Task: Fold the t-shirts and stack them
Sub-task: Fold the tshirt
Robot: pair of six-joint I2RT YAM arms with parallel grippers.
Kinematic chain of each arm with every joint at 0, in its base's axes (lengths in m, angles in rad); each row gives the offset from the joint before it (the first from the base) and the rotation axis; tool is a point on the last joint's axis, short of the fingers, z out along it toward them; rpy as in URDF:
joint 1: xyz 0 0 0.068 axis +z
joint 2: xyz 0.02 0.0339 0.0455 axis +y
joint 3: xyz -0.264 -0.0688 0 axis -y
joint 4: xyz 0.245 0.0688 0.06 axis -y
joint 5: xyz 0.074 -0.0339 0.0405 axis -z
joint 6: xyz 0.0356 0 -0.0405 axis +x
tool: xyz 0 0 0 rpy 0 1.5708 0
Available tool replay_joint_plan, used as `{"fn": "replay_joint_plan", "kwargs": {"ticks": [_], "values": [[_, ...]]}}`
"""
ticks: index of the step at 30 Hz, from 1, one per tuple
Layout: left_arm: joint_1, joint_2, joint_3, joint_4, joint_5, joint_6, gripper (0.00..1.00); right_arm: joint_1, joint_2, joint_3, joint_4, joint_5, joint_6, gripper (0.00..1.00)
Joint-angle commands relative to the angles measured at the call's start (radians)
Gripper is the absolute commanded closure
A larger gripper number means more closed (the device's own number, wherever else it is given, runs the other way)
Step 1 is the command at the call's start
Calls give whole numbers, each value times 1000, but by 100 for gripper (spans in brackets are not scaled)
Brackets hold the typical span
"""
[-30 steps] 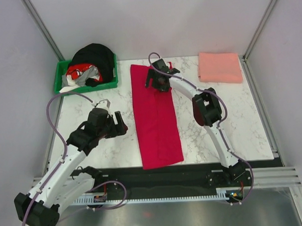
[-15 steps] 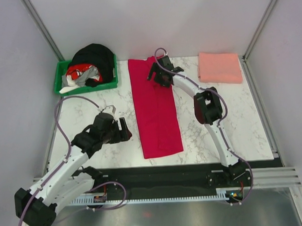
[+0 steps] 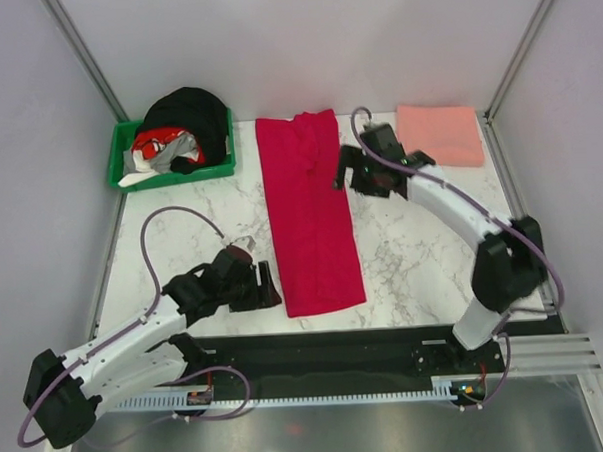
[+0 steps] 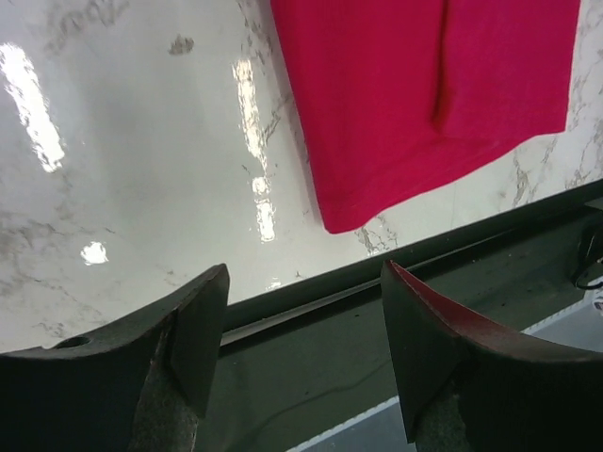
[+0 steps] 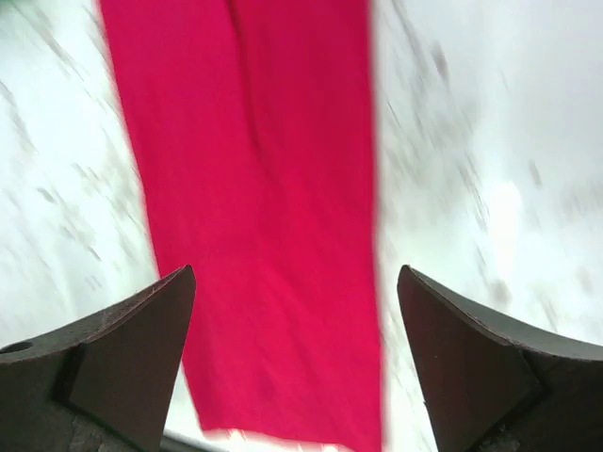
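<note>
A red t-shirt (image 3: 309, 216) lies as a long strip on the worktop (image 3: 423, 261).
The left gripper (image 3: 268, 285), lower left, and the right gripper (image 3: 345, 170), upper centre, are both released and empty; pink t-shirt (image 3: 440, 134) upper right.

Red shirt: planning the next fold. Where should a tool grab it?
Probably pinch the red shirt at its near-left hem corner, coming from the left, where the open left tool sits. It lies flat, and that corner is a free edge on the table.

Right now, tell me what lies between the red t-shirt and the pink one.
Top view: the right gripper, jaws open, over bare marble table; nothing else separates the red t-shirt from the pink t-shirt.
</note>
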Motion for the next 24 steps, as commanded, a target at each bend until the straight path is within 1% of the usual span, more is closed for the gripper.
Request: {"fn": "replay_joint_plan", "kwargs": {"ticks": [1,2,3,4,5,6,8,12,13,14,20,24], "values": [[-63,21,-62,95,5,-142,28,32,-253,-344,-27,87,16,4],[-74,27,-79,121,8,-159,29,50,-306,-489,-13,97,30,6],[-82,34,-117,149,17,-173,30,57,-355,-554,-10,98,66,12],[-91,46,-139,223,42,-202,31,63,-441,-613,-4,89,82,15],[-97,53,-157,257,54,-217,36,75,-479,-718,4,77,96,19],[-103,63,-186,287,57,-229,38,83,-513,-766,27,66,128,24],[-135,90,-199,321,30,-265,39,104,-579,-873,79,28,143,28],[-180,121,-185,328,-7,-285,39,175,-601,-926,128,9,169,29],[-190,129,-181,328,-45,-288,39,188,-598,-928,133,11,182,29],[-195,133,-176,327,-54,-291,39,207,-593,-931,150,11,185,29],[-223,121,-177,319,-117,-323,39,256,-558,-952,237,-34,220,29],[-230,89,-190,304,-142,-343,39,258,-529,-963,276,-55,222,30]]}}
